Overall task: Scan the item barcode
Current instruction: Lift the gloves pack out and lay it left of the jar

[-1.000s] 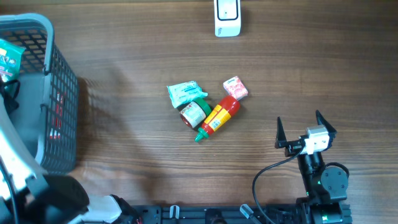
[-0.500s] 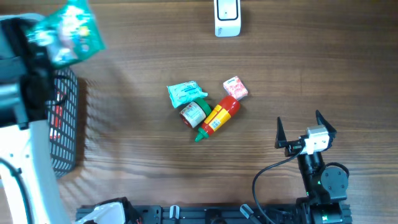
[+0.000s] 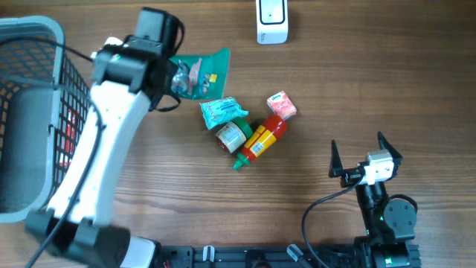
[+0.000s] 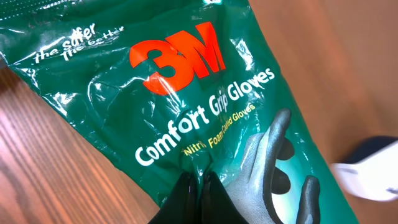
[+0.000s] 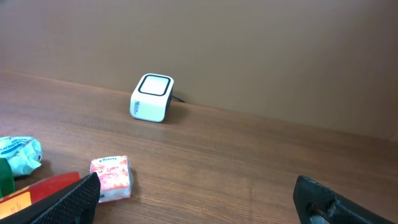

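**Two grippers, one packet in hand**

The left gripper (image 4: 198, 198) is clamping together on one edge of the green glove packet (image 4: 205, 93), holding it over the wooden worktop (image 3: 186, 195) with the printed face towards its wrist camera. The white scanner (image 3: 271, 21) is standing ahead and to the right of this gripper, apart from the packet. The grey basket (image 3: 37, 22) is sitting just to its left. A teal packet (image 3: 221, 112), a jar (image 3: 230, 136), a red bottle (image 3: 264, 138) and a pink box (image 3: 282, 105) are lying clustered between both grippers. The right gripper (image 3: 361, 153) is sitting with jaws wide apart, gripping nothing, the scanner lying ahead to its left.
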Tool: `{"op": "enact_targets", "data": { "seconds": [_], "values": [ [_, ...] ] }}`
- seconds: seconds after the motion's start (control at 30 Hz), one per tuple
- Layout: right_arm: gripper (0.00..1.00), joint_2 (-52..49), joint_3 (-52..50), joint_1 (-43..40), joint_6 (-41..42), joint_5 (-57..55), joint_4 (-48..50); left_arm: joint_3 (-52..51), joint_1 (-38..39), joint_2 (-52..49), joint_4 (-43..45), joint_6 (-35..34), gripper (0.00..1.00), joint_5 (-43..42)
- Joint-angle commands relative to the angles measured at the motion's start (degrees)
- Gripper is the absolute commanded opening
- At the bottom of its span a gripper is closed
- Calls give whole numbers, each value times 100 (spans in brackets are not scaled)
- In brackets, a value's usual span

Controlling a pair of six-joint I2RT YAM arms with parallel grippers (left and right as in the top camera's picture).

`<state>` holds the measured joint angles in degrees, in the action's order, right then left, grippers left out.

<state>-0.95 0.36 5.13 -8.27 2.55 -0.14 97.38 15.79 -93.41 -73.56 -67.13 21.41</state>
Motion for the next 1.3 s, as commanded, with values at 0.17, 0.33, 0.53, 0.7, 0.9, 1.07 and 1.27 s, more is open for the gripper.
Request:
{"op": "enact_targets", "data": {
  "seconds": [0.17,0.33,0.53,0.7,0.9,1.07,1.27],
  "values": [
    [100,-7,-4,15,-74,52,13,-459,24,-1314,70,-407,4,-459],
    [100,-7,-4,17,-70,52,13,-874,42,-1692,66,-1650,4,-1172],
    [100,-7,-4,15,-70,52,13,-973,297,-1685,66,-1714,43,-1488],
    [100,-7,-4,15,-72,55,13,-647,387,-1591,177,-221,54,-1751],
    [100,-7,-4,15,-72,55,13,522,380,-988,66,1436,64,-1799],
    [100,-7,-4,15,-72,55,13,1412,317,13,153,1593,100,-258],
    [100,-7,-4,17,-72,52,13,1445,-573,1467,605,109,100,1056]
  ]
}}
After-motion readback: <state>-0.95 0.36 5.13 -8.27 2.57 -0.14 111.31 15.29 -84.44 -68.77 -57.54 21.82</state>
